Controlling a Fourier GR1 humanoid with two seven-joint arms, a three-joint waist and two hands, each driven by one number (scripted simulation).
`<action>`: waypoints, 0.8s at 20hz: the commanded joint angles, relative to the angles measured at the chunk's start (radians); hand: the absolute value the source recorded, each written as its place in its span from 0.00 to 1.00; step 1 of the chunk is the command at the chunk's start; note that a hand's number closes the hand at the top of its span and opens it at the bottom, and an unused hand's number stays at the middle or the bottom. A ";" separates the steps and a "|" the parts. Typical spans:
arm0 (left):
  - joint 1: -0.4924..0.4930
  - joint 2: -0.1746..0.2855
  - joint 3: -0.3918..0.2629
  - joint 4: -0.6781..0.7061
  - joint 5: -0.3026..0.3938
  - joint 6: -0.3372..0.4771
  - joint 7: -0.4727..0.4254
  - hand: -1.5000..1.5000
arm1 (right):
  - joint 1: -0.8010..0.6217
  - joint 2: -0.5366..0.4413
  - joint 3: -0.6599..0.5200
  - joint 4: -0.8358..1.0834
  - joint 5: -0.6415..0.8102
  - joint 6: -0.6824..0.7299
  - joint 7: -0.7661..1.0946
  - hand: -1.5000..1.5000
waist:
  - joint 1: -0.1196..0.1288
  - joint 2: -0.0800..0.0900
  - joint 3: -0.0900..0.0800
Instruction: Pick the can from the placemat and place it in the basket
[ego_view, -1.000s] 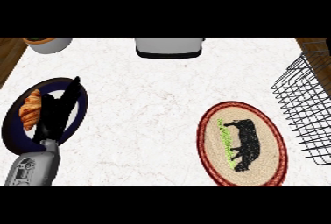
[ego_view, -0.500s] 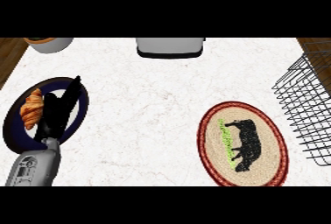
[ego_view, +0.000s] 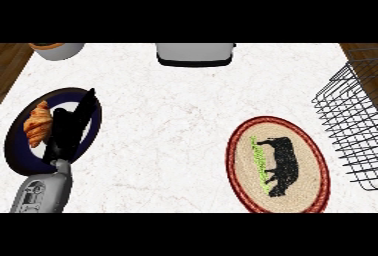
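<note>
Tabletop (ego_view: 170, 110): pale marble, carrying everything here; a grey appliance (ego_view: 196, 52) sits at the far edge and a bowl (ego_view: 55, 49) at the far left corner.
Basket (ego_view: 351, 125): black wire, at the right edge, just beside the placemat and a little farther back. Only part of it shows.
Placemat (ego_view: 314, 170): woven oval with a red rim, right of centre. The black cow on a green strip looks to me like its printed picture.
Plate (ego_view: 15, 150): dark blue, far left, well apart from the placemat, with a croissant (ego_view: 38, 127) on its left half.
Left hand (ego_view: 70, 130): lying over the plate, just beside the croissant. The fingers are straight and pressed together, pointing away from the robot, and hold nothing.
Right hand: nowhere in the picture.
Can: I cannot find it. Nothing stands on the placemat that I can make out, and I see nothing in the visible part of the basket.
Step in hand: locating and reaching, I judge; no grasp has begun.
Doing it well: use the right hand (it is the side nearer mat and basket). Confirm where the can is first. Bring the fingers in spread, close them round its side, lift straight up, clear the basket's wire rim, then lower it inside before letting go.
</note>
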 joint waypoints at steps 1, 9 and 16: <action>-0.002 0.003 0.001 0.019 -0.004 -0.005 -0.031 0.50 | 0.051 -0.005 -0.002 0.129 0.026 -0.092 -0.125 1.00 | 0.001 0.001 0.000; -0.045 0.035 0.030 0.058 0.017 -0.033 -0.019 0.50 | -0.004 0.104 -0.084 0.301 -0.076 -0.139 -0.083 0.00 | 0.007 0.003 0.000; -0.004 0.011 0.017 -0.021 0.006 -0.005 0.021 0.50 | 0.006 0.115 -0.165 0.286 -0.154 -0.259 -0.181 0.00 | 0.001 -0.001 0.000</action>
